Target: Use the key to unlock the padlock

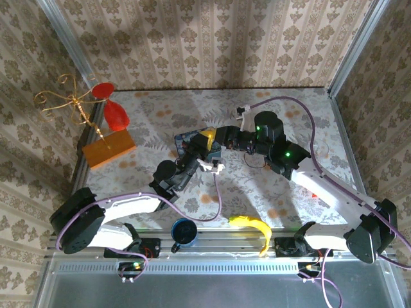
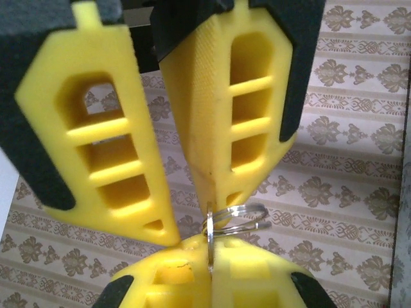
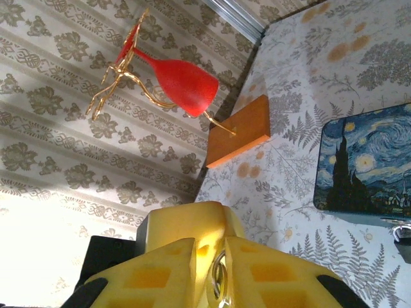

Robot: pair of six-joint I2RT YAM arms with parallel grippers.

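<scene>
Since left end effector (image 2: 192, 221), pinching the key ring, and right end effector (image 3: 210, 256), part open, meet tip-to-tip, a tug btwn them could drop the ring, w/ padlock (image 3: 402, 231) lying lower right in right wrist view, just below the Starry Night tin (image 3: 363, 163).

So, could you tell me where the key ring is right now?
In the left wrist view the key ring sits at centre, just below the right gripper and caught between the fingers of the left gripper at the bottom edge.

Wooden stand (image 1: 109, 149) blocks far left; mug (image 1: 184, 232), banana (image 1: 252, 224) sit near edge; table (image 1: 302, 109) open far right.
</scene>
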